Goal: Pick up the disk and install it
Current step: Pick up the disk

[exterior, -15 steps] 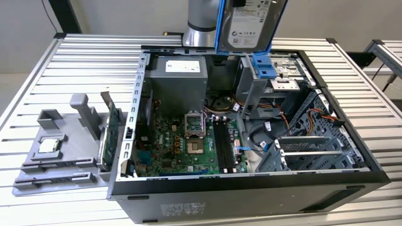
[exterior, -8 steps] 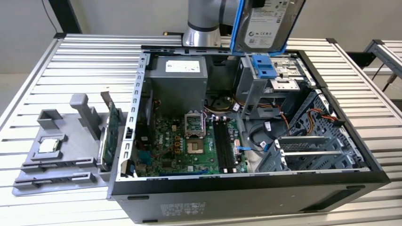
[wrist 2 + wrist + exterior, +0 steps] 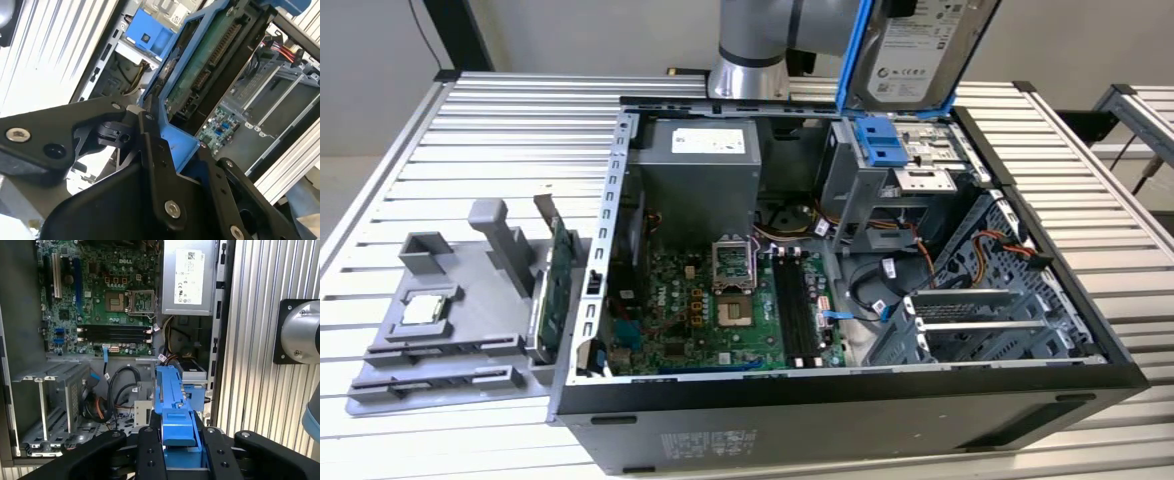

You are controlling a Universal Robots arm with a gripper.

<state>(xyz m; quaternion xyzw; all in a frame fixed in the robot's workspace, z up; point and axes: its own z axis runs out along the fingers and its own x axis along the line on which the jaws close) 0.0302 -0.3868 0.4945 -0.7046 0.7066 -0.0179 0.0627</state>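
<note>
The gripper (image 3: 181,452) is closed tight on one end of the disk (image 3: 914,52), with a finger pressing each flat side. The disk stands on its edge in the air, reaching out from the gripper toward the open computer case (image 3: 854,425) below. Its far end is right by the drive bay (image 3: 861,200) and the blue latch (image 3: 887,140). I cannot tell if they touch. The gripper only holds one end, so I think the disk could tip or slide a little. If it is not lined up, the rails could hit the bay's metal edge and get stuck. A hard push could then snap the plastic. The orange cables (image 3: 945,252), down past the bay, could also get squashed.
</note>
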